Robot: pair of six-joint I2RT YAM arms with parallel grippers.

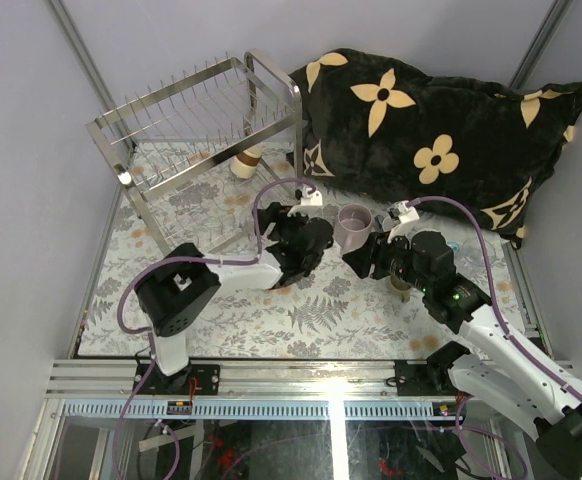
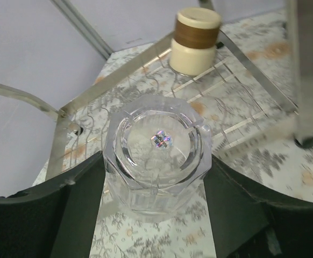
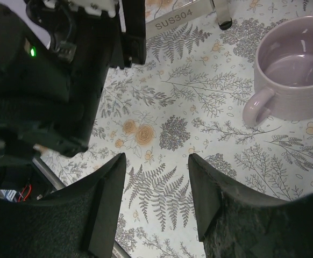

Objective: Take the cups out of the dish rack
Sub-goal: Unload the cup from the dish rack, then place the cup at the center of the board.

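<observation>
Dish rack is back left, with just a cream-and-brown cup on its wires as far as I can see. Left fingers are clamped on the clear glass out front of the rack, so I'd call it mid-unload. Next it needs setting down gently on the table. Lilac mug already stands there. Right fingers are spread apart and empty, near the mug.
</observation>
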